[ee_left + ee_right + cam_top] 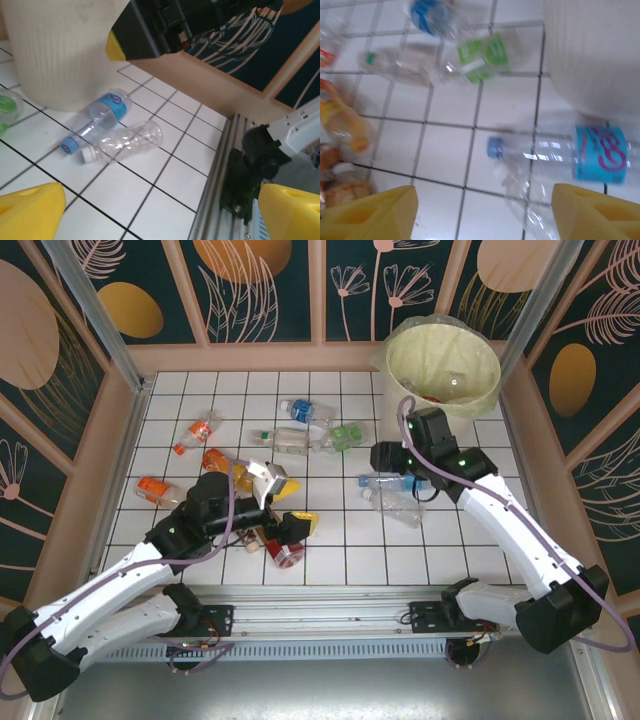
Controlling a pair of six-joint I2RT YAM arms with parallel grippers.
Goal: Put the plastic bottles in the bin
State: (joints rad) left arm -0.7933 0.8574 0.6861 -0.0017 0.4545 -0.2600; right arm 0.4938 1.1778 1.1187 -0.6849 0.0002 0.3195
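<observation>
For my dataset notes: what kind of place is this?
Probably a staged robot test cell, not a real room: a white tiled tabletop fenced by floral-printed panels and aluminium posts, with plastic bottles scattered beside a lined bin.

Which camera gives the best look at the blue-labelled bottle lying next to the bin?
Left wrist: the blue-labelled bottle lies whole and sharp, cap to base. The right wrist view has it close but blurred; from the top it is small, partly under the right arm.
</observation>
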